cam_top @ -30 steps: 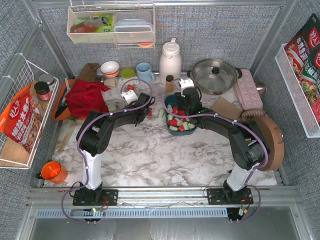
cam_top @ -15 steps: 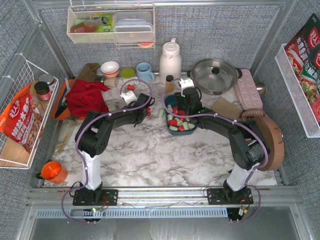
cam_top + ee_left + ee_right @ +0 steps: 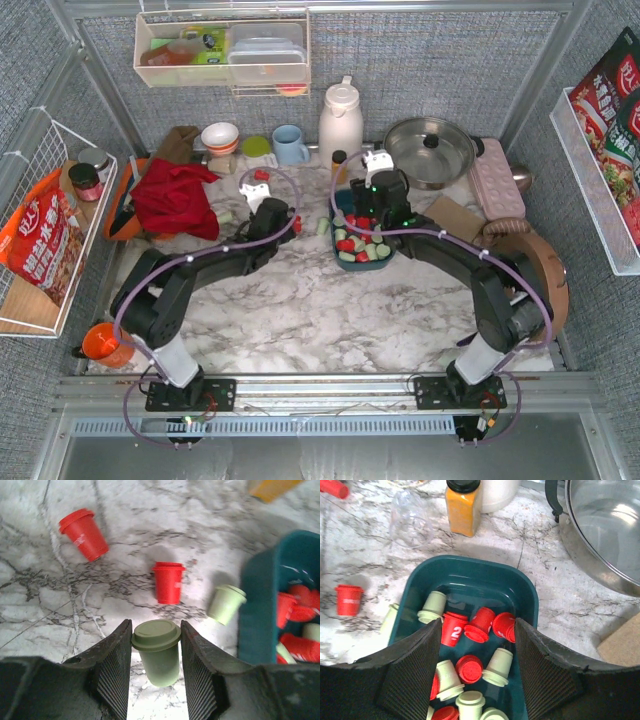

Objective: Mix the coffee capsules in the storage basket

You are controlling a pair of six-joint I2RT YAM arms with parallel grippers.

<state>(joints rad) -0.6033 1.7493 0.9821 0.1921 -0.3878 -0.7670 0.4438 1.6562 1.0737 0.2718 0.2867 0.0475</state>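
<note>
Left gripper (image 3: 156, 640): jaws clamped on pale green capsule (image 3: 159, 660), pads against its lid rim on both sides. Ahead of jaws on marble table (image 3: 210, 525): two red capsules (image 3: 168, 581) on their sides, white print too small to read. Second green capsule (image 3: 226, 604) ahead-right of jaws, just beside storage basket (image 3: 260, 605) wall. Right gripper (image 3: 477, 632): jaws wide apart, nothing between pads, hanging over basket. Mixed capsules (image 3: 496, 666), red and green, in basket below jaws. One red one (image 3: 452, 631) reads "2" in white. Orange bottle (image 3: 463, 505) beyond jaws, black cap.
</note>
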